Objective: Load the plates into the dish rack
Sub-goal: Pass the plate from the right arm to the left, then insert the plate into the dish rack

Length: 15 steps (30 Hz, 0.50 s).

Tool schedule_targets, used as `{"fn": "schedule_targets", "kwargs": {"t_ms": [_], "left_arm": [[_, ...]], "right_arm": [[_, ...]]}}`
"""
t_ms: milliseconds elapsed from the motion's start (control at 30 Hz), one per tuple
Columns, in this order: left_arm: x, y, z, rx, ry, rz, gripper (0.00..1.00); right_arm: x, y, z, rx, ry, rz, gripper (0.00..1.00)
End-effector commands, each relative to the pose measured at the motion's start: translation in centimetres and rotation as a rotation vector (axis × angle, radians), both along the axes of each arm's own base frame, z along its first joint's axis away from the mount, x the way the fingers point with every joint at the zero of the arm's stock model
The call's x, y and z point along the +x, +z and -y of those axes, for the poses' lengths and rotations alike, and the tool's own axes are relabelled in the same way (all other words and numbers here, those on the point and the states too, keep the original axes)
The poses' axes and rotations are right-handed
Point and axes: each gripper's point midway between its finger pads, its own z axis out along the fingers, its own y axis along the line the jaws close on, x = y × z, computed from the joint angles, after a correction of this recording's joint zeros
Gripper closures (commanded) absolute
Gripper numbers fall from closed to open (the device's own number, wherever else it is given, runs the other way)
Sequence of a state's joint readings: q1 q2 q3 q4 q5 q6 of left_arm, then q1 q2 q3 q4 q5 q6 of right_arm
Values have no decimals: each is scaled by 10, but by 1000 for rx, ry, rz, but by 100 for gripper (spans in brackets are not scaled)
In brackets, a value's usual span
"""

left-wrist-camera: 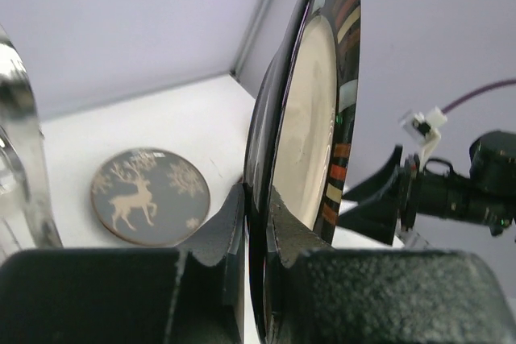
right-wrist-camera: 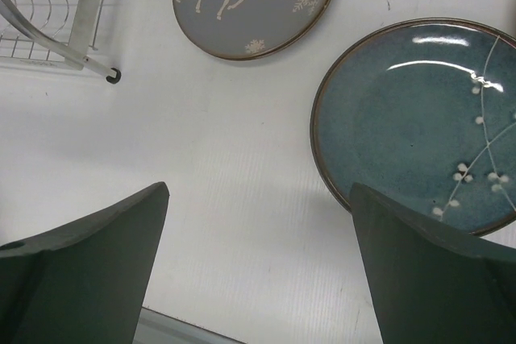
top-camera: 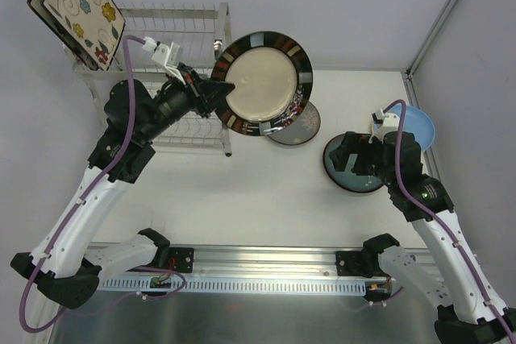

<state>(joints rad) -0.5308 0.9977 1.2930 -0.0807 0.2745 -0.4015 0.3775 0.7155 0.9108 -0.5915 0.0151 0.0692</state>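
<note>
The left pincer (left-wrist-camera: 256, 215) pinched the dark-rimmed plate (top-camera: 262, 82) by its edge; the right pincer (right-wrist-camera: 258, 199) hung spread wide beside the teal plate (right-wrist-camera: 411, 118).

five plates plainly seen: one square floral plate (top-camera: 76, 7), one dark-rimmed cream plate (top-camera: 260, 82), one grey deer plate (right-wrist-camera: 254, 2), one dark teal plate (right-wrist-camera: 411, 110), one light blue plate (top-camera: 422, 124). one dish rack (top-camera: 181, 18). two arms: left arm (top-camera: 74, 213), right arm (top-camera: 442, 233).
</note>
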Motion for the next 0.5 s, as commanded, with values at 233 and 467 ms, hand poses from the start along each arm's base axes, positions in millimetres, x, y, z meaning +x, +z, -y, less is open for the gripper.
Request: {"fn": "schedule_targets", "kwargs": {"t_ms": [233, 467], "left_arm": [[15, 165, -57, -151, 263, 434, 100], [44, 186, -101, -161, 399, 455, 100]], "right_arm": [[7, 11, -4, 2, 10, 9, 0], [9, 14, -11, -14, 60, 6, 1]]}}
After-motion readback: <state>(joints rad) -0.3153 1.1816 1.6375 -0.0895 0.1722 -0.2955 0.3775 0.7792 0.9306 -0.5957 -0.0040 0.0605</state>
